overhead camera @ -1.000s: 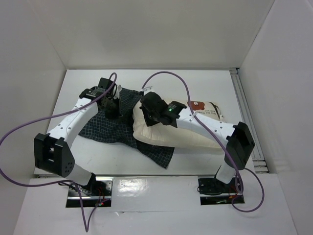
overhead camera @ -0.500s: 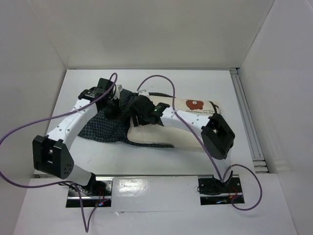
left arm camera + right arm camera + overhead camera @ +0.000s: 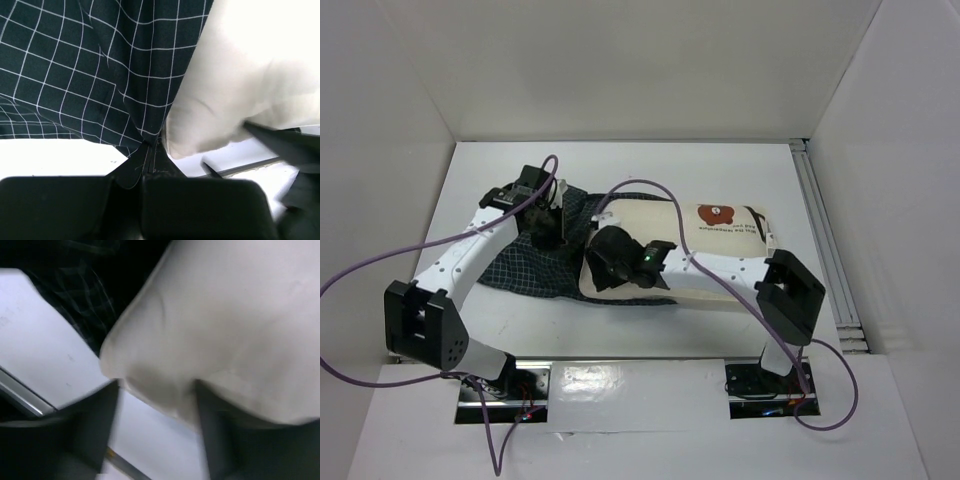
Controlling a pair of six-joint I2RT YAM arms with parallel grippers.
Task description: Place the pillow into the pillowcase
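1. Our left claw (image 3: 150, 150) is shut tight on the edge of the pillowcase (image 3: 75, 65) and holds it up.
2. Our right claw (image 3: 156, 415) has its fingers apart, still closing on a fat bit of the pillow (image 3: 225, 315).
3. A moment ago the right claw was at the far side of the pillow's left end. Now it is at the near side.
4. The pillow's left end has slid a little closer to the left claw.
5. The pillow lies on the table (image 3: 620, 165), its left end right at the pillowcase's open end. Most of it is outside.
6. We think the pushing in has only just started.
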